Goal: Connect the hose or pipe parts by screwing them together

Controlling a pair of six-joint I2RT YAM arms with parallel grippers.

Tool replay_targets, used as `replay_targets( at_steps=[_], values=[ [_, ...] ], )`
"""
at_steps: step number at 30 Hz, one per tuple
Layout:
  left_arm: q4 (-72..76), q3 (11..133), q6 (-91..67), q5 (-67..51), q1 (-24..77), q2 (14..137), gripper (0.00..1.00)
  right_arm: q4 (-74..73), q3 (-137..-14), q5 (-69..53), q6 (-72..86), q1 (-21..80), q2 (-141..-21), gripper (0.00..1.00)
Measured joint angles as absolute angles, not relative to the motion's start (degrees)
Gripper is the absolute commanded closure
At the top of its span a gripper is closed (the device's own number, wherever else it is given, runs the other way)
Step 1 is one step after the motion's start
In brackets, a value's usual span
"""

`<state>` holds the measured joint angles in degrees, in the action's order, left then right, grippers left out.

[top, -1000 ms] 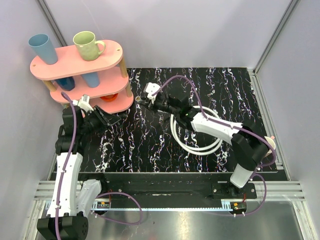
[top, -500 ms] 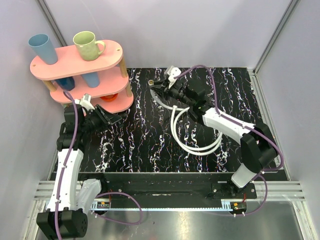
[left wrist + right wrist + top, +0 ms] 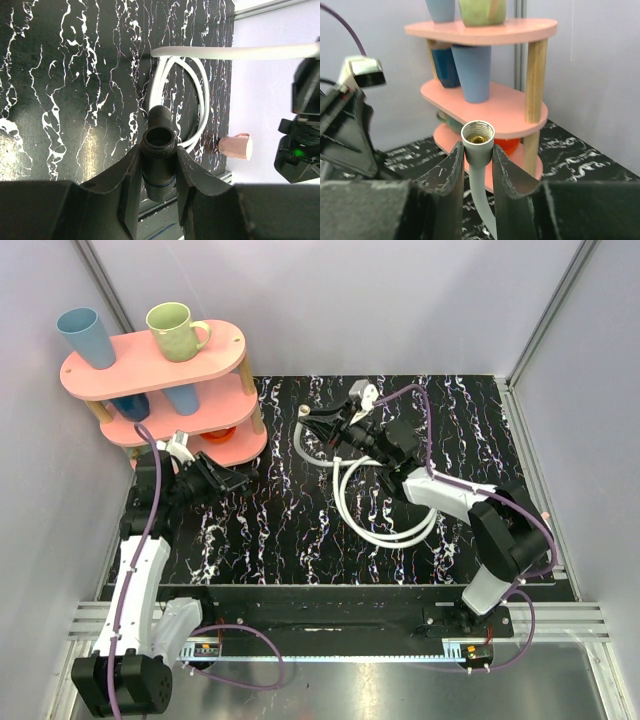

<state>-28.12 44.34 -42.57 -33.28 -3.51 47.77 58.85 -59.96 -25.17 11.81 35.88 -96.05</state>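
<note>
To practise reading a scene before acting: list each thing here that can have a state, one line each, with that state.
left gripper: fingers shut on the black threaded fitting.
right gripper: fingers shut on the silver hose end.
black threaded fitting: held, not joined to the silver hose end.
white hose: one end lifted, the rest coiled on the table.
green mug: upright on the pink rack, top shelf.

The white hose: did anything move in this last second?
The right gripper, carrying the hose end, swung back and to the right, away from the left gripper, and the hose's coil shifted with it. The left gripper, holding a dark fitting, edged slightly toward the middle. Both grips held; the pink shelf stayed put.
</note>
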Motion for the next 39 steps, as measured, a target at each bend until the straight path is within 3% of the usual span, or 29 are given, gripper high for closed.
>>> replay_targets(
  at_steps=[6,17,26,39],
  values=[
    [-26.81,43.64,-42.57,-33.21,-2.13,48.18,1.00,53.30,-57.63,-25.43,-0.82,35.92,-93.84,1.00],
    [-30.22,46.89,-38.50,-30.72,-0.99,52.38,1.00,26.20,-70.50,-34.63,-19.14,37.08,-89.97,1.00],
    [-39.38,64.31,-33.85,-25.02,-0.45,51.48,1.00,4.34,-79.40,-28.01,-36.25,49.30,-94.63,1.00],
    [-52.16,68.77,-30.30,-22.26,-0.40,50.35,1.00,-6.76,-89.73,-13.19,-47.07,60.84,-104.71,1.00]
  ],
)
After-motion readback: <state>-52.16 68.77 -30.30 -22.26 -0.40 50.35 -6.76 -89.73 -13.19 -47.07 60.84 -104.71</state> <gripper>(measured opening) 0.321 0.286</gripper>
